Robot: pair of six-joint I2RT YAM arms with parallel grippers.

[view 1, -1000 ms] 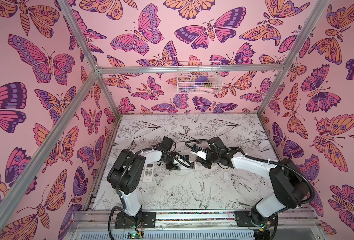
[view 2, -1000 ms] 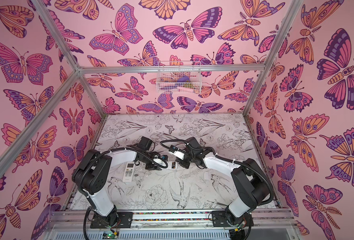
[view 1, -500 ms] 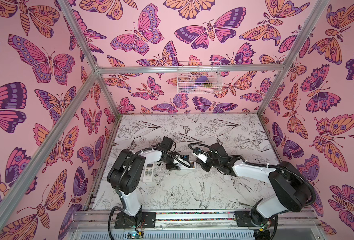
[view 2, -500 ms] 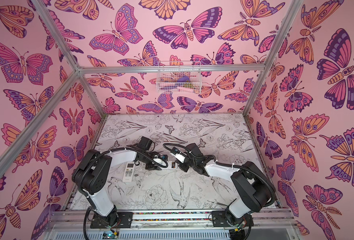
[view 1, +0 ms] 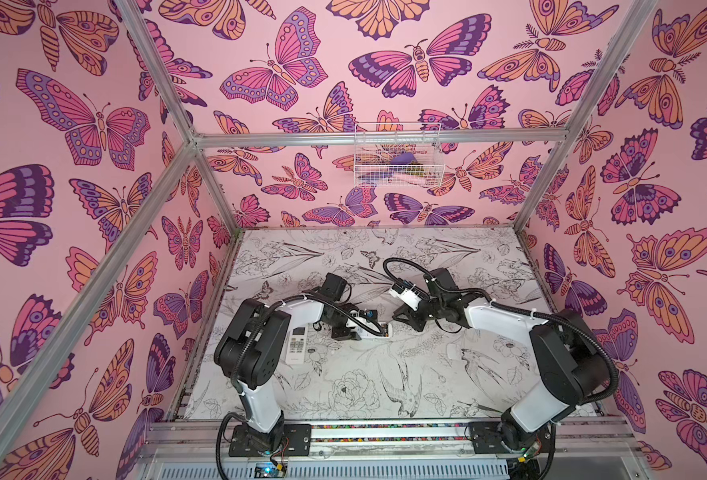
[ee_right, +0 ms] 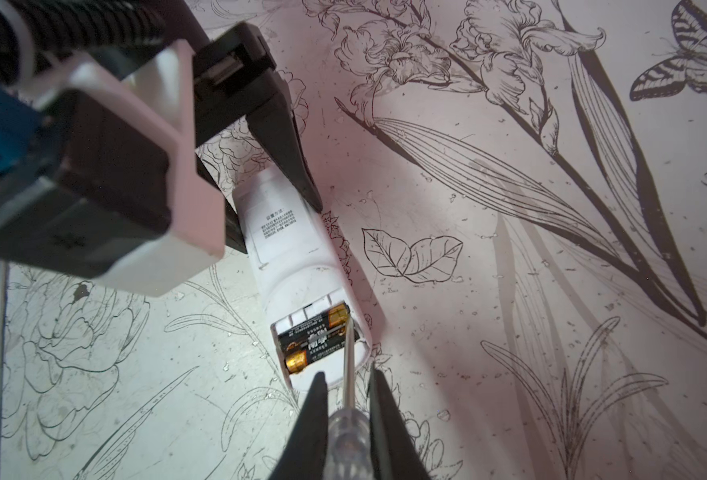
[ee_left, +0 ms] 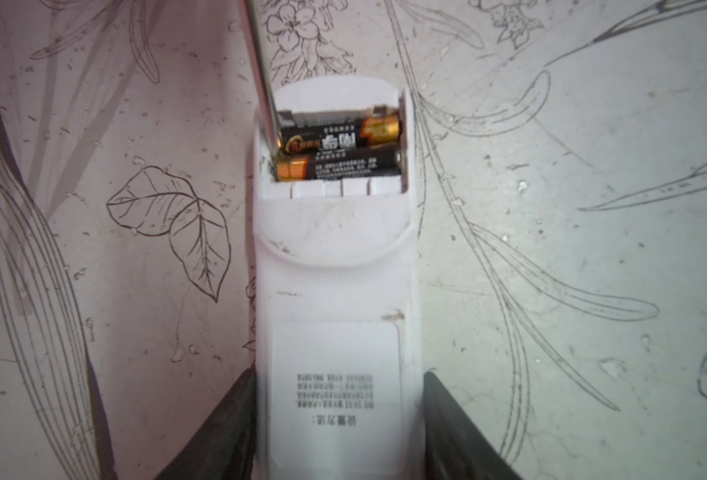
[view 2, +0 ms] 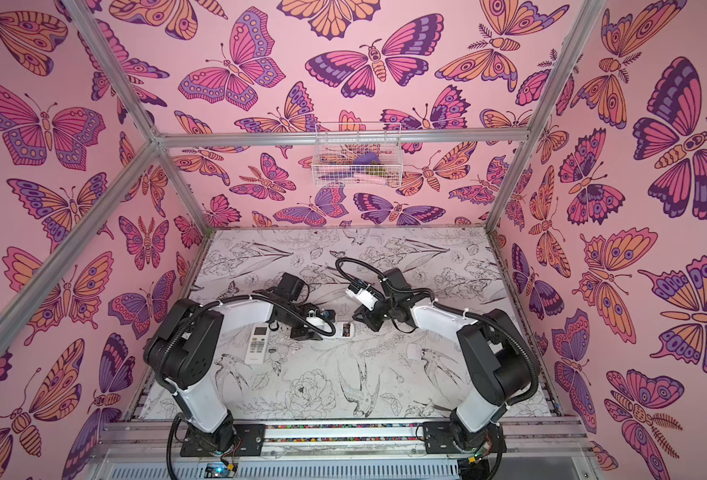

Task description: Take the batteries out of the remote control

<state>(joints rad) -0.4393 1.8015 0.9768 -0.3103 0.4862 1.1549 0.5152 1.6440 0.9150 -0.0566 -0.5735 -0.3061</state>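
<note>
left tool [ee_left: 337, 376], jaws part-open, clamps the white plastic remote [view 2: 343, 331] steady at lower centre of a top view so right tool [ee_right: 347, 374], pinched on the clear-handled screwdriver [ee_right: 347, 419], can lever both black gold-ended batteries [ee_left: 339, 151] from its open bay.

The remote [ee_left: 335, 270] is matt plastic, the batteries [ee_left: 335, 143] glossy, the screwdriver [ee_right: 345, 436] clear plastic and metal.

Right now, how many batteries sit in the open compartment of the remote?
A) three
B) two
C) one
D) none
B: the left wrist view shows two batteries lying side by side in the open compartment of the remote, with the screwdriver tip at them.
</note>
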